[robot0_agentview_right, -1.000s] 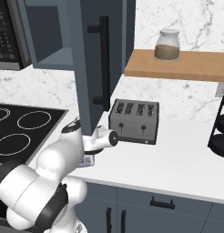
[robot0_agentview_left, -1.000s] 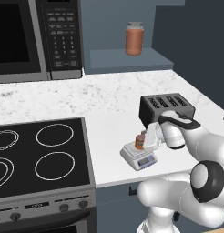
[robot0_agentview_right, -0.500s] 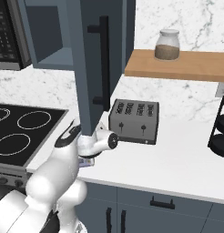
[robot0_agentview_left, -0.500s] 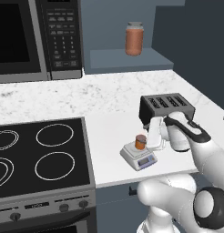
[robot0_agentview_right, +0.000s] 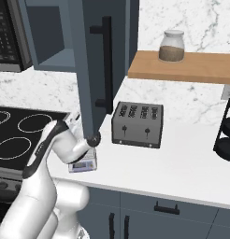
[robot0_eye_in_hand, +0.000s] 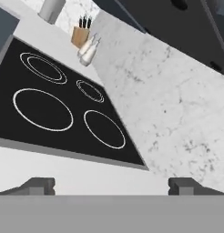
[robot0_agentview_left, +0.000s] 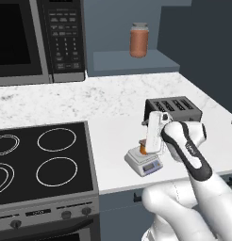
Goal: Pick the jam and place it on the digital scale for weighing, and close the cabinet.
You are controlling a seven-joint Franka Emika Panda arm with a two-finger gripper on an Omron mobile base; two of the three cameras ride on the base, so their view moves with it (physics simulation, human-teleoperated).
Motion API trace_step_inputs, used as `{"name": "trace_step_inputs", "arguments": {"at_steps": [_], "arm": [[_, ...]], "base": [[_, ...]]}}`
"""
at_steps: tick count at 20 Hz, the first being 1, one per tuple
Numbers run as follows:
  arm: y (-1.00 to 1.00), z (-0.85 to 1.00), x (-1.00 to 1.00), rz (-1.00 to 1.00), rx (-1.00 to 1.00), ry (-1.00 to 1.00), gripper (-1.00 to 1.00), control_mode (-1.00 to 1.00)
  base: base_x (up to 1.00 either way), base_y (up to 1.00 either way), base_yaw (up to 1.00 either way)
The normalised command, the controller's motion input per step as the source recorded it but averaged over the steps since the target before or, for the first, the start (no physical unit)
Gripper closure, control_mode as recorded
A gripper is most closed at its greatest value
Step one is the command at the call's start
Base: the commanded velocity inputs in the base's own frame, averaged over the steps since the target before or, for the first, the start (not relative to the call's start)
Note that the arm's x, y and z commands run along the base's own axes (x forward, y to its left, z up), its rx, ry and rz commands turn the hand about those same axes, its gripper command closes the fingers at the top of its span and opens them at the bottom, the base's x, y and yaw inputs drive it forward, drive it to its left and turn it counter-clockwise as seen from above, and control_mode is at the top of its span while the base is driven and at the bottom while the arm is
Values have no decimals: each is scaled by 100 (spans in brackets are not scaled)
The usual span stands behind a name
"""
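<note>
We see our gripper (robot0_eye_in_hand: 111, 184) with its jaws spread wide and nothing between them; in the hand view the two dark fingertips (robot0_eye_in_hand: 36, 185) stand far apart at the bottom, looking out over the black stovetop (robot0_eye_in_hand: 54, 109) and the pale speckled counter (robot0_eye_in_hand: 177, 123). Farther along that view, beyond the stovetop, stand a knife block (robot0_eye_in_hand: 80, 34) and two light bottles (robot0_eye_in_hand: 89, 49).

In the left base view our hand (robot0_agentview_left: 155, 132) hangs just above and slightly beyond the scale (robot0_agentview_left: 145, 161), which sits near the counter's front edge. The jam (robot0_agentview_left: 143, 148) rests on the scale's round plate, directly below the hand and partly hidden by it; we can make out only a sliver of orange. The toaster (robot0_agentview_left: 173, 109) stands just behind the hand, on its far side.

In the right base view the cabinet (robot0_agentview_right: 96, 60) door stands swung open, its edge toward us, with the dark bar handle (robot0_agentview_right: 106, 63) on its face. The door's lower corner hangs right above our wrist, and the scale (robot0_agentview_right: 83, 163) peeks out beneath. Up inside the open cabinet sits a taller orange jar (robot0_agentview_left: 139, 40), well above and beyond the gripper. The microwave (robot0_agentview_left: 37, 40) hangs off to the left of it.
</note>
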Motion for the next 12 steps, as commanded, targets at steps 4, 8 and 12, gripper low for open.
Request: {"name": "trace_step_inputs", "arguments": {"at_steps": [4,8,12], "arm": [[32,44,-49,-1,-19,-37,-100,-100],[13,31,-62,-1,-22,-44,-100,-100],[3,21,-57,-9,-26,-53,-100,-100]], "base": [[0,0,0],[0,0,0],[0,0,0]]}}
